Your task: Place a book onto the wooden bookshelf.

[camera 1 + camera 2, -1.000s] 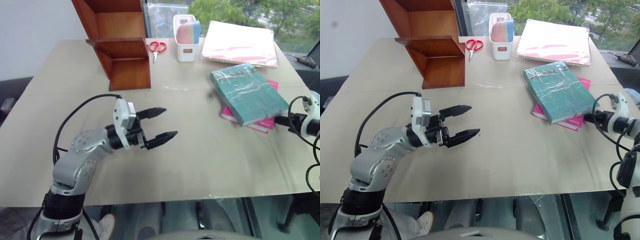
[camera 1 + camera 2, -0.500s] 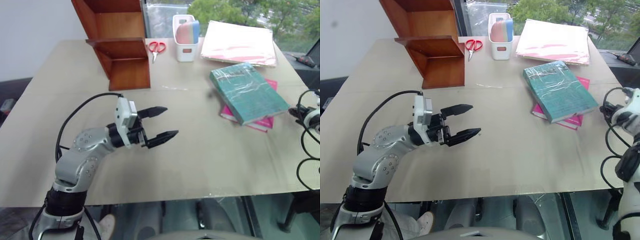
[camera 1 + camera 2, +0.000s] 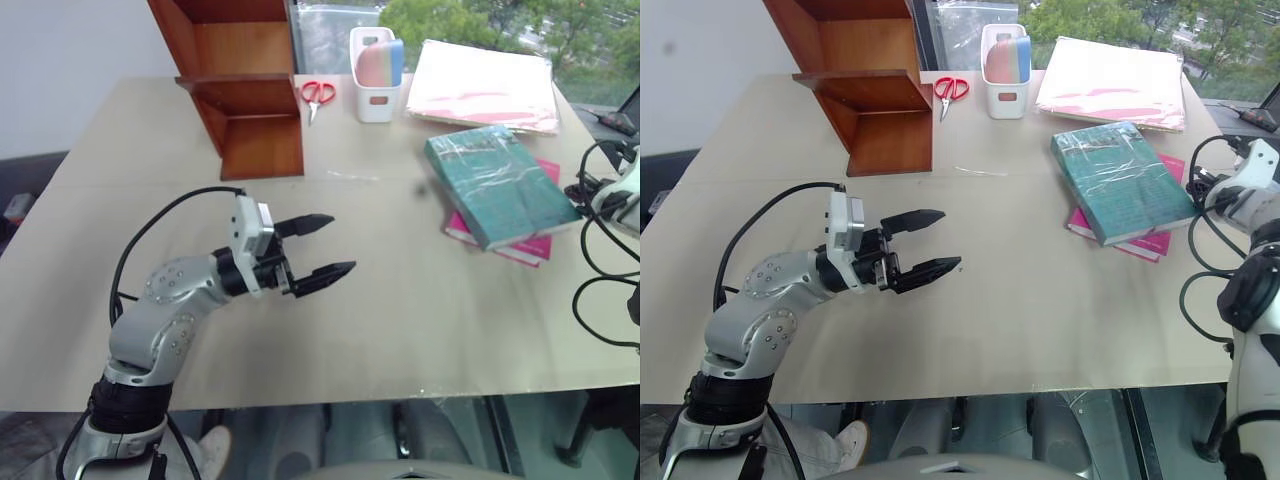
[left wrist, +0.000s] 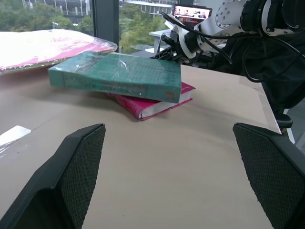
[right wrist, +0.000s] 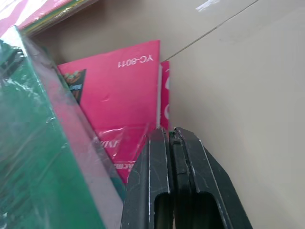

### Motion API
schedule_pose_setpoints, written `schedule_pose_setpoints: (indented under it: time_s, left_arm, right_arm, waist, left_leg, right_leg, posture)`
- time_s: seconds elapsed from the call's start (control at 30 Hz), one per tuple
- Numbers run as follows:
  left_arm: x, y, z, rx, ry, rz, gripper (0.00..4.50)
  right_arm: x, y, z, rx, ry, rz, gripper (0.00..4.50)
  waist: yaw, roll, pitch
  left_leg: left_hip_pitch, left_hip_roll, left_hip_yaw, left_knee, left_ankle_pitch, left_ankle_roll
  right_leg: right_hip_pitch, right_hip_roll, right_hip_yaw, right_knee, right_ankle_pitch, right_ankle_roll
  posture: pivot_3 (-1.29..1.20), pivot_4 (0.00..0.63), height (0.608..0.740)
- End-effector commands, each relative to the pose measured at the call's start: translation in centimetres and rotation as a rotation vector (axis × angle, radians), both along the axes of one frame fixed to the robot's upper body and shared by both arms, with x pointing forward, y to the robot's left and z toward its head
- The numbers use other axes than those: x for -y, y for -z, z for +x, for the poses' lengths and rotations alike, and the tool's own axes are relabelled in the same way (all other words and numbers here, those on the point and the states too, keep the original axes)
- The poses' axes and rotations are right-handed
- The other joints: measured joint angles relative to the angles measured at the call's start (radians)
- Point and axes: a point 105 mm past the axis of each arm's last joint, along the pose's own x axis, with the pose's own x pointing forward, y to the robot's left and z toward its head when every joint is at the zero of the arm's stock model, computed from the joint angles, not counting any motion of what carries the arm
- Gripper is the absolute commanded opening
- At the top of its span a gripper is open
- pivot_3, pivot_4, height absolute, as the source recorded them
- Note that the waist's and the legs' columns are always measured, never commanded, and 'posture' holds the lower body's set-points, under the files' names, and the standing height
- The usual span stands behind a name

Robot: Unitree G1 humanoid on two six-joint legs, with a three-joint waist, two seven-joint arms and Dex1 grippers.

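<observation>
The book (image 3: 498, 184) lies on a pink book (image 3: 528, 246) at the table's right side, long axis running diagonally away. The right gripper (image 5: 172, 143), clenched and empty, sits just beside its right edge; the left gripper (image 3: 325, 247), released, is well apart, the shelf (image 3: 250, 105) far left

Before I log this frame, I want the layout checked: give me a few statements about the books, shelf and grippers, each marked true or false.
1. The teal book lies on top of the pink book. True.
2. The left gripper holds the scissors. False: it is open and empty; the scissors lie beside the wooden bookshelf.
3. The right gripper is shut. True.
4. The teal book stands on the bookshelf. False: it lies on the table.
</observation>
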Motion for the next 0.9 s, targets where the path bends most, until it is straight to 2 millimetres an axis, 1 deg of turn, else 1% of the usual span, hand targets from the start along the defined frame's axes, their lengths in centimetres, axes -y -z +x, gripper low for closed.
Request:
schedule_pose_setpoints:
  time_s: [0.03, 0.27, 0.43, 0.6, 0.67, 0.73, 0.83, 0.9]
  left_arm:
    - [-0.3, -0.9, -0.4, 0.044, -0.008, -0.001, 4.5]
    - [-0.4, -0.8, -0.7, 0.042, -0.015, -0.001, 4.5]
    - [-0.4, -0.8, -0.9, 0.041, -0.02, -0.003, 4.5]
    - [-0.3, -0.7, -0.9, 0.038, -0.019, -0.003, 4.5]
    - [-0.2, -0.7, -0.8, 0.037, -0.019, -0.003, 4.5]
    - [-0.2, -0.7, -0.7, 0.035, -0.018, -0.003, 4.5]
    - [-0.2, -0.6, -0.6, 0.033, -0.015, -0.003, 4.5]
    - [-0.1, -0.6, -0.5, 0.032, -0.012, -0.004, 4.5]
  right_arm:
    - [-0.4, -0.6, 0.4, 0.014, -0.003, -0.014, 0.15]
    - [-2.0, -0.2, 0.9, -0.009, -0.072, -0.023, 0.15]
    - [-1.7, -0.3, 0.8, -0.001, -0.071, -0.031, 0.15]
    - [-0.9, -1.4, 0.8, 0.041, -0.054, -0.057, 0.15]
    - [-0.7, -2.7, 1.1, 0.1, -0.052, -0.082, 0.15]
    - [-0.8, -4.5, 1.5, 0.157, -0.084, -0.151, 0.15]
    - [-1.8, -7.4, 2.1, 0.254, -0.145, -0.211, 0.15]
    - [-3.1, -9.0, 2.5, 0.302, -0.211, -0.254, 0.15]
  waist:
    - [-0.001, 0.0, 0.0]
    - [-0.006, 0.0, 0.0]
    - [-0.005, 0.0, 0.0]
    - [-0.004, 0.0, 0.0]
    - [-0.004, 0.0, 0.0]
    - [-0.003, 0.0, 0.0]
    - [-0.005, 0.001, 0.0]
    - [-0.005, 0.001, 0.0]
  left_leg:
    - [0.0, 0.0, 0.0, 0.0, 0.0, 0.0]
    - [0.001, 0.0, 0.001, 0.0, 0.0, 0.0]
    - [0.002, 0.0, 0.001, 0.0, 0.0, 0.0]
    - [0.002, 0.0, 0.001, 0.0, 0.0, 0.0]
    - [0.002, 0.0, 0.001, 0.0, 0.0, 0.0]
    - [0.001, 0.0, 0.001, 0.0, 0.0, 0.0]
    - [0.0, 0.0, 0.002, 0.0, 0.0, 0.0]
    - [-0.001, 0.0, 0.003, 0.0, 0.0, 0.0]
  right_leg:
    - [0.0, 0.0, 0.0, 0.0, 0.0, 0.0]
    - [0.0, 0.0, 0.001, 0.001, 0.0, 0.0]
    - [0.0, 0.0, 0.001, 0.002, 0.0, 0.0]
    - [0.0, 0.0, 0.001, 0.002, 0.0, 0.0]
    - [0.0, 0.0, 0.001, 0.002, 0.0, 0.0]
    - [0.0, 0.0, 0.001, 0.002, 0.0, 0.0]
    - [-0.002, 0.0, 0.002, 0.003, 0.0, 0.0]
    - [-0.006, 0.0, 0.004, 0.005, 0.0, 0.0]
  posture:
    - [0.0, 0.15, 0.74]
    - [0.0, 0.15, 0.74]
    - [0.0, 0.15, 0.74]
    - [0.0, 0.15, 0.74]
    - [0.0, 0.15, 0.74]
    - [0.0, 0.15, 0.74]
    - [0.0, 0.15, 0.74]
    - [0.0, 0.15, 0.74]
